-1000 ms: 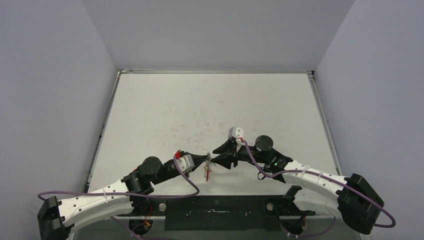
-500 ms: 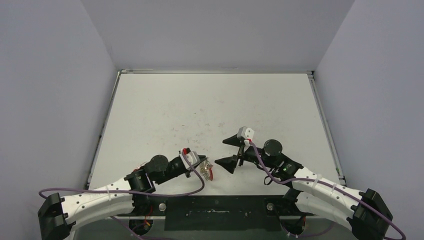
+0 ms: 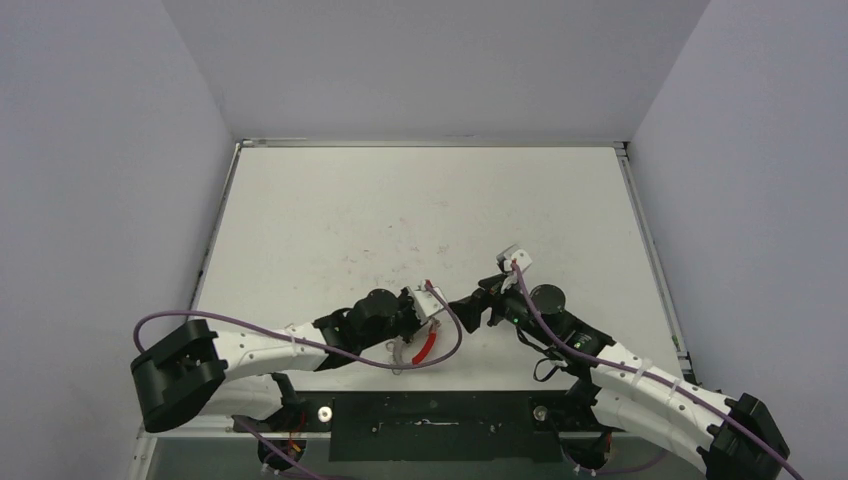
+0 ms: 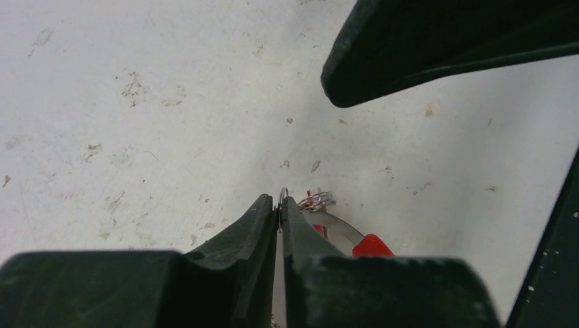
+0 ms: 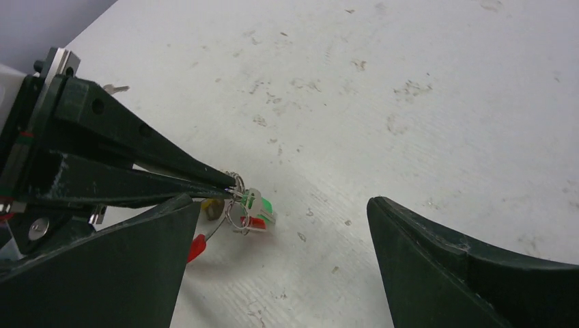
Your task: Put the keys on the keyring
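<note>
The left pincer (image 4: 280, 203) is pinching its fingers almost together on the one wire keyring (image 4: 372, 244). Three tagged keys (image 5: 256, 205), green, red and yellowish, are bunching right at that pincer's tip. The right pincer (image 5: 283, 205) is gaping wide, holding nothing, either side of that tip.

We find the pale, scuffed white surface (image 3: 330, 210) evenly and brightly lit from overhead. Shadows are soft and grey, pooling under the white-and-black arms (image 3: 260, 350) at the near edge. In the left wrist view the black left pincer (image 4: 278, 205) is blurred up close, and the thin silvery wire keyring (image 4: 331, 220) pinched in it looks soft. The dark right pincer (image 5: 280, 200) blurs likewise, while the surface beyond is sharp.
</note>
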`<state>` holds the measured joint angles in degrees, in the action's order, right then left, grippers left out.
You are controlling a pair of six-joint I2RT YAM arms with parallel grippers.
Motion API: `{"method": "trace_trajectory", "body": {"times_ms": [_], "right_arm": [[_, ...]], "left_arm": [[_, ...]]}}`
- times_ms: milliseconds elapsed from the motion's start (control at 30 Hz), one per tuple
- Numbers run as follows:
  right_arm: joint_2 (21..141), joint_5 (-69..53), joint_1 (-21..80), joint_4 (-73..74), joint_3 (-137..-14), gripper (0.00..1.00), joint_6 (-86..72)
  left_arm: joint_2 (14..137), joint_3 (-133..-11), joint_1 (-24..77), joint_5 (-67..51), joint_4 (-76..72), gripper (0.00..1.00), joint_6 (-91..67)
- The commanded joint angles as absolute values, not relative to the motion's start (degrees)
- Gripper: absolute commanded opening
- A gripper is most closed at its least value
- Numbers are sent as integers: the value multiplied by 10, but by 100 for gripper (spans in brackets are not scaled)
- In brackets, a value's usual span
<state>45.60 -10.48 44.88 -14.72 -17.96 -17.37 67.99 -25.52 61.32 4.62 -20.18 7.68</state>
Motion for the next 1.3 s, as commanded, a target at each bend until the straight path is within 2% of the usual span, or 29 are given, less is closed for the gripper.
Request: {"method": "trace_trajectory", "body": {"times_ms": [0, 33, 67, 133, 267, 367, 633, 833, 1000, 1167, 1267], "right_arm": [[441, -21, 433, -77, -181, 100, -253], [443, -21, 431, -67, -180, 100, -266], [446, -24, 427, -58, -180, 100, -274], [456, -28, 423, -50, -178, 100, -292], [502, -46, 421, -52, -180, 100, -308], [547, -71, 420, -71, -188, 100, -306], [681, -136, 423, -123, -236, 96, -292], [774, -170, 428, -149, -282, 86, -288], [818, -208, 431, -177, -288, 73, -291], [829, -223, 432, -200, -271, 47, -303], [831, -230, 432, -211, -261, 37, -311]], "left_arm": [[754, -303, 601, 25, -301, 11, 72], [766, -307, 599, 23, -307, 19, 66], [775, -311, 596, 23, -310, 30, 58], [778, -320, 592, 30, -305, 45, 39], [749, -332, 587, 72, -243, 58, -13], [709, -332, 585, 120, -171, 61, -67], [577, -248, 577, 163, -10, 63, -287], [497, -151, 578, 148, 12, 58, -424], [481, -124, 578, 140, 8, 53, -457], [515, -127, 578, 133, -34, 45, -450], [543, -131, 577, 129, -59, 39, -438]]}}
